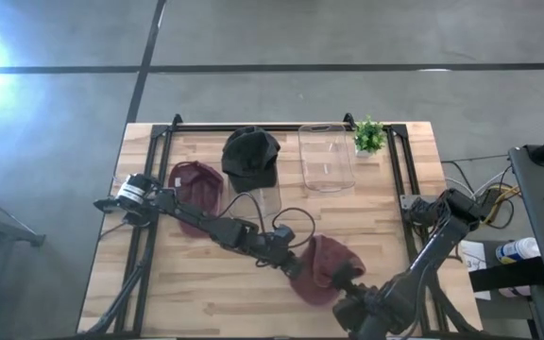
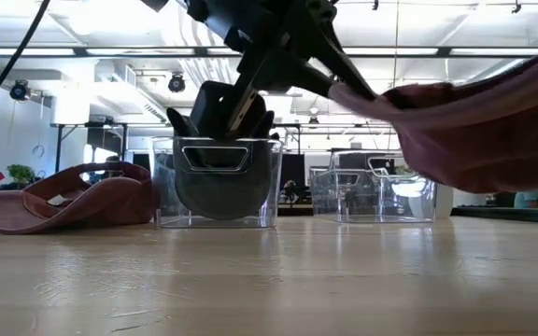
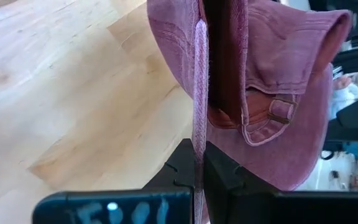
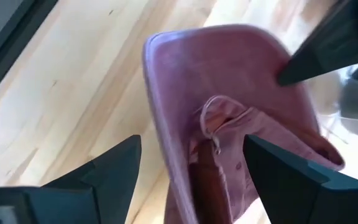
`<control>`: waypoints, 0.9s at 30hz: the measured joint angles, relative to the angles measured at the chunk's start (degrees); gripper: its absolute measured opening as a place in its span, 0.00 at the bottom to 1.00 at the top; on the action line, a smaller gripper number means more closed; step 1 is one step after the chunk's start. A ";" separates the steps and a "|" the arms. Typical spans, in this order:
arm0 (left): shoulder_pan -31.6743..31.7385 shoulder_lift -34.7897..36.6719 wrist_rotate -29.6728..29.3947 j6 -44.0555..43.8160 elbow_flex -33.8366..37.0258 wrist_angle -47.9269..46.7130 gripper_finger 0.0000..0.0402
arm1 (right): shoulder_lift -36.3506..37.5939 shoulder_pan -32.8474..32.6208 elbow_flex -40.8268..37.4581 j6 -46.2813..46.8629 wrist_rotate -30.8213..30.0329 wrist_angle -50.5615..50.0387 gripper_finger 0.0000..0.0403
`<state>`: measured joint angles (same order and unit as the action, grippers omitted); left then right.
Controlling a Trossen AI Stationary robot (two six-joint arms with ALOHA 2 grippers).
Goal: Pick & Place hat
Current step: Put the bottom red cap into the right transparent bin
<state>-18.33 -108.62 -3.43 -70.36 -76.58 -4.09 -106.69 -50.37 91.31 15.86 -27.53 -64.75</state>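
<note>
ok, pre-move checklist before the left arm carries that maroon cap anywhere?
1. Left gripper grip: ok. Fingers are shut on the edge of the maroon cap.
2. Cap clear of the table: ok. In the low view it hangs above the wood.
3. Right gripper: not ok. It is open, fingers either side of the same cap, not yet clear.
4. Empty clear bin: ok. Nothing shows inside it.
5. Other clear bin: not ok as a target. The black cap fills it.
6. Second maroon cap: ok. It lies on the table beside the filled bin, away from the held cap.
</note>
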 joint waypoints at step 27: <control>-0.55 0.11 -1.51 -2.41 0.01 1.08 0.02 | 0.04 -3.17 1.07 13.72 -2.55 -8.42 0.64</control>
<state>-18.87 -108.51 -4.94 -72.76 -76.58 -3.01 -106.65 -53.54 92.39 29.58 -30.08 -73.17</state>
